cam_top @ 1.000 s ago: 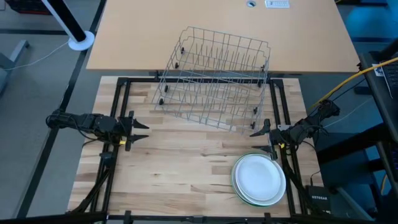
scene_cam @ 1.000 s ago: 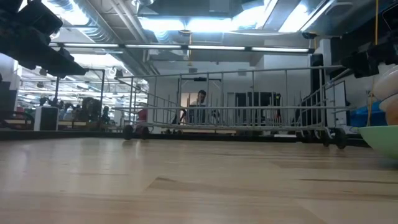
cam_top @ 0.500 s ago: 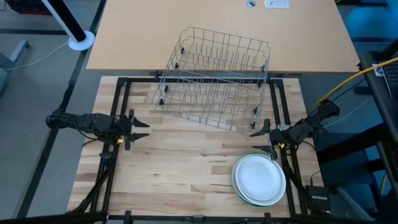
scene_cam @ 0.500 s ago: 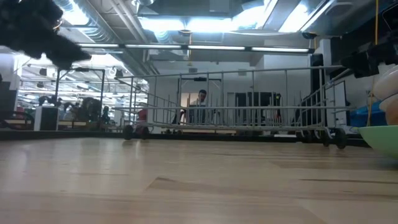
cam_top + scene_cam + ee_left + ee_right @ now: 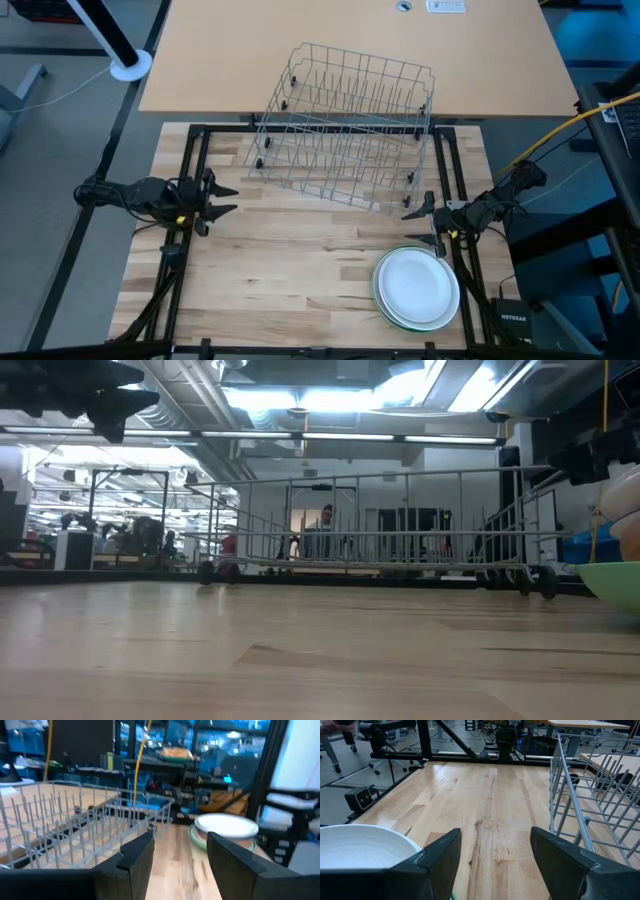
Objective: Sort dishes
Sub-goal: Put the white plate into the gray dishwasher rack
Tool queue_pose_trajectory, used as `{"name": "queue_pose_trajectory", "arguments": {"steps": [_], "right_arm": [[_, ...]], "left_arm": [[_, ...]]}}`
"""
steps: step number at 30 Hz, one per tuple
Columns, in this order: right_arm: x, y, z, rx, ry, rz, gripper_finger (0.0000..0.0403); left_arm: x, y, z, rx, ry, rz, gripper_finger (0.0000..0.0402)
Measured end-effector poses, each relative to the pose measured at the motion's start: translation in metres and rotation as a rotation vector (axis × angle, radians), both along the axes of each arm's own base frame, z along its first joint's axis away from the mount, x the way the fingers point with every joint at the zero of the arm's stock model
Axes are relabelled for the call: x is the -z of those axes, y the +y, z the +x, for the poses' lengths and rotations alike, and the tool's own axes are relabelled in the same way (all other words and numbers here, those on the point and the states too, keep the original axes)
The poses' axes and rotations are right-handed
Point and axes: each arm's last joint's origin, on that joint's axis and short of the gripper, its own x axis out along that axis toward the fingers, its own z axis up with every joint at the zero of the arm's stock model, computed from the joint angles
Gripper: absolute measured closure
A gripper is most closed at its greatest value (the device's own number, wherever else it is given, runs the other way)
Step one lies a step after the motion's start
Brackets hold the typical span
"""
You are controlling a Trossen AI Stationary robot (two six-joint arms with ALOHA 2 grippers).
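We're looking down on the table (image 5: 300, 260) and the plates (image 5: 417, 288) sit in one stack near its front right corner, a white one on top and a light green rim peeking out underneath. From the low view we catch just the stack's edge (image 5: 612, 582) at the far right of the tabletop. From the left wrist the stack (image 5: 226, 831) shows a white plate on top, a tan layer under it and green at the bottom.

The rack (image 5: 345, 125) lies across the back of the table, turned at an angle, straddling the seam between the light wood top and the tan board behind. We see nothing in it. It stands close behind the plates.

The left gripper (image 5: 222, 198) hovers over the left edge of the table, pointing inward, fingers (image 5: 137, 857) spread with nothing between them. In the low view it hangs high at the upper left (image 5: 118, 412), clear of the surface.

The right gripper (image 5: 420, 207) sits at the right side, just behind the plates and just beside the rack's near right corner. Its fingers (image 5: 440, 855) are spread wide and hold nothing; through the gap we see bare wood, with the white plate (image 5: 360, 850) close by one finger and the rack's wire wall (image 5: 575, 805) by the other.

Beyond the rack, in the low view, a person (image 5: 322, 530) stands far back in the room
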Motion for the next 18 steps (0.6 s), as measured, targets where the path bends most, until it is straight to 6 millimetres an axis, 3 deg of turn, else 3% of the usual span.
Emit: {"name": "queue_pose_trajectory", "arguments": {"steps": [9,18], "right_arm": [[0.0,0.0,0.0,0.0,0.0,0.0,0.0158],[0.0,0.0,0.0,-0.001,-0.001,0.001,0.0158]], "left_arm": [[-0.016,-0.003,0.012,0.011,-0.146,-0.102,0.0226],[-0.027,-0.016,0.057,0.116,-0.223,-0.044,0.0226]]}}
